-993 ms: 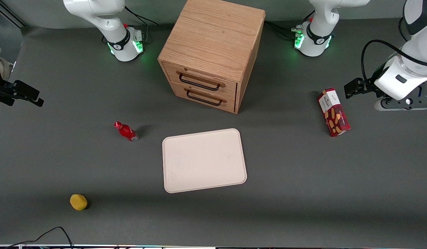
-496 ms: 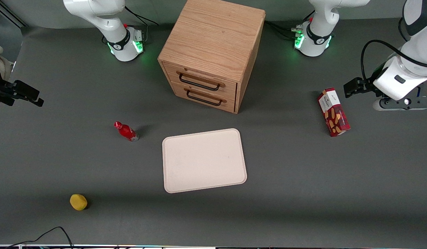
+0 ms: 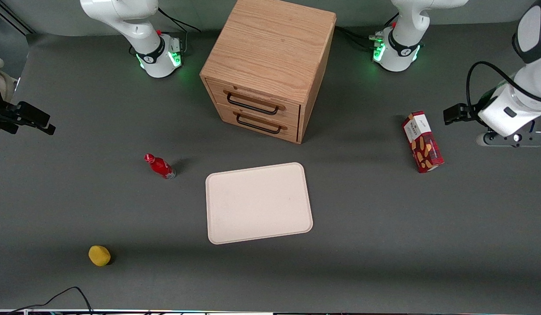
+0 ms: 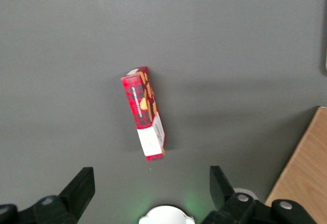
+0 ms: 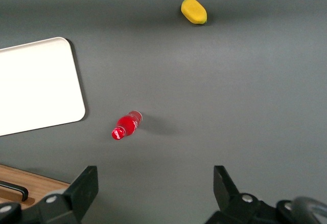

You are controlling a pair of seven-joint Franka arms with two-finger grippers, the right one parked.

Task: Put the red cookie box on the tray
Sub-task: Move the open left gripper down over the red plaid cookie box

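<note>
The red cookie box [image 3: 422,141] lies flat on the gray table [image 3: 384,245] toward the working arm's end, well apart from the cream tray [image 3: 258,202], which sits in front of the wooden cabinet [image 3: 267,65] with its 2 drawers. The left gripper [image 4: 150,191] hangs above the table near the box, its 2 fingers [image 4: 82,185] spread wide, holding nothing.

dark-red cookie box [image 3: 422,141] with white panel, tan cookie pictures; cream-white tray [image 3: 258,202]
</note>
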